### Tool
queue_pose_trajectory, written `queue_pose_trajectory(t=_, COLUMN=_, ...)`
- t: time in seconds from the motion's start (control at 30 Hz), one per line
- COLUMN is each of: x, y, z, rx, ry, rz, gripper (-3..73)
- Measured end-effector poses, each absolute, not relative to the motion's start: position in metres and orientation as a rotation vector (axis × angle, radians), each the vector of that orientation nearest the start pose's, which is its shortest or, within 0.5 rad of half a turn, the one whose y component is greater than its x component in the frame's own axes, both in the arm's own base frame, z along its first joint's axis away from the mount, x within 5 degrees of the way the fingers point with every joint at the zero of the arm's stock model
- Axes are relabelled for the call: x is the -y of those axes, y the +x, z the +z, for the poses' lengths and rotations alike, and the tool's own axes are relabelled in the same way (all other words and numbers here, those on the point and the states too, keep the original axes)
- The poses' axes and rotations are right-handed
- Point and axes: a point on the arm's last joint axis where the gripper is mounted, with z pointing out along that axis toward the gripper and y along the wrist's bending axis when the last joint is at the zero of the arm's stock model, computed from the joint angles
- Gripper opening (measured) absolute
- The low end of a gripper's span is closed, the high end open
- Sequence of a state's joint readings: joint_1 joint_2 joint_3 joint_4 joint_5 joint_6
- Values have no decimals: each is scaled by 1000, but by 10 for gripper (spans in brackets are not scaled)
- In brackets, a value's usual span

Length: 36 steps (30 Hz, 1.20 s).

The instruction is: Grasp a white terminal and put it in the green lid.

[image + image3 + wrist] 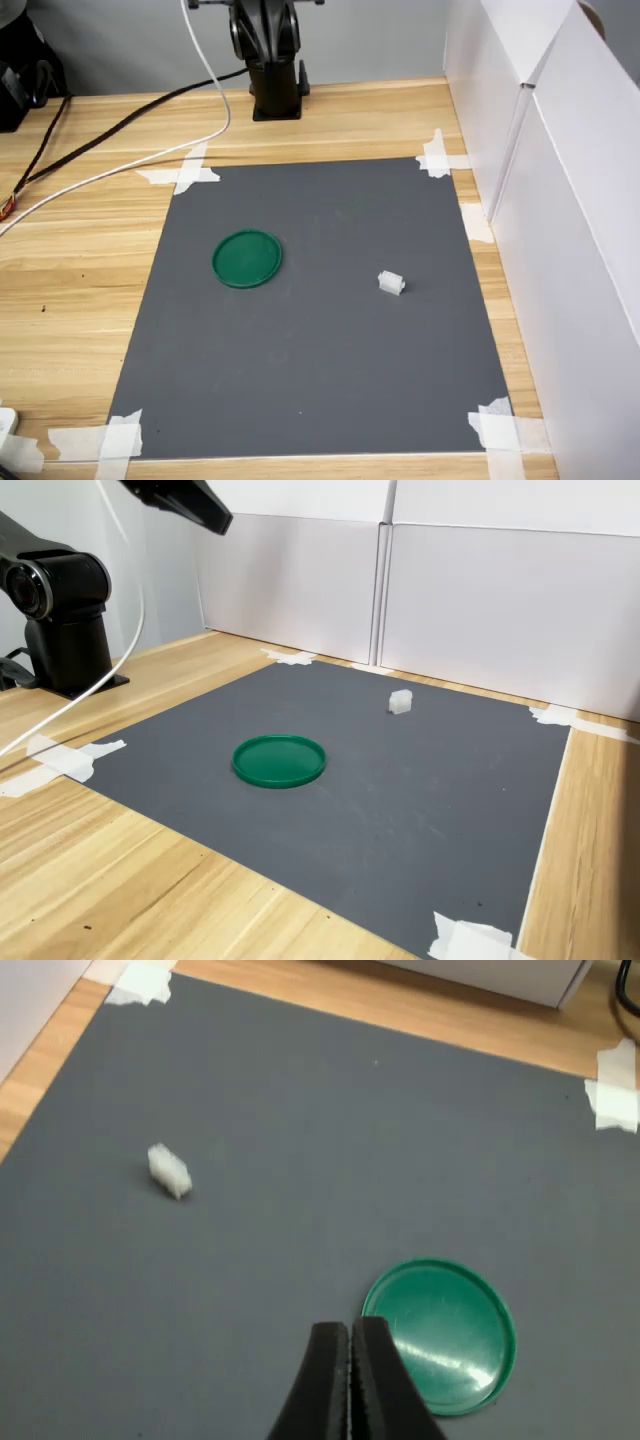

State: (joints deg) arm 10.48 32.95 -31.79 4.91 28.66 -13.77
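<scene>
All three views catch the gripper [350,1360]: fingers pressed together, holding nothing, raised well clear of the green lid [440,1335]; white terminal [169,1171] well apart.

— Any lettering, labels or numbers legible here?
— None. No writing, brand mark or figure can be read on any surface in the three views.
</scene>
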Motion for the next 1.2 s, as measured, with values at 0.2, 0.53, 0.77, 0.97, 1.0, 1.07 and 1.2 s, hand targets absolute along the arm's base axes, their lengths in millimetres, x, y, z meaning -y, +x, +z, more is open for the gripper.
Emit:
queue_pose_trajectory(t=0.2, x=-32, y=141, z=332, rx=-2035, ry=-470, rz=38, gripper=-17)
queue_pose_trajectory(t=0.53, x=-76, y=174, z=349, rx=-2048, ry=-868, rz=79, gripper=-17)
queue_pose_trajectory(t=0.77, x=-108, y=195, z=355, rx=-2025, ry=-992, rz=121, gripper=-17)
queue_pose_trajectory(t=0.97, x=-129, y=216, z=352, rx=-2009, ry=-1040, rz=125, gripper=-17)
queue_pose_trajectory(t=1.0, x=-131, y=220, z=352, rx=-2011, ry=-1049, rz=112, gripper=-17)
queue_pose_trajectory(t=1.07, x=-132, y=225, z=350, rx=-2018, ry=-1076, rz=76, gripper=-17)
queue_pose_trajectory(t=1.2, x=-136, y=236, z=347, rx=-2043, ry=-1114, rz=36, gripper=-17)
